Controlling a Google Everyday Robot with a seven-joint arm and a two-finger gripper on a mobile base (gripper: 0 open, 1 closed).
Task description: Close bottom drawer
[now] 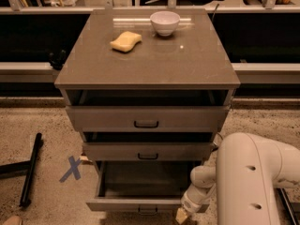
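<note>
The bottom drawer [136, 204] is pulled far out of the grey-beige cabinet, and its dark inside is empty. Its flat front panel with a small dark handle [147, 211] sits at the bottom edge of the camera view. My gripper [182, 216] is at the right end of that front panel, low at the frame's bottom edge, at the end of my white arm [253, 182]. The middle drawer [148, 151] and top drawer [146, 119] above stand slightly out.
On the cabinet top [147, 55] lie a yellow sponge [125, 41] and a white bowl [165, 22]. A blue X tape mark [71, 168] and a black bar [30, 176] are on the speckled floor at left. A dark shelf and rail run behind the cabinet.
</note>
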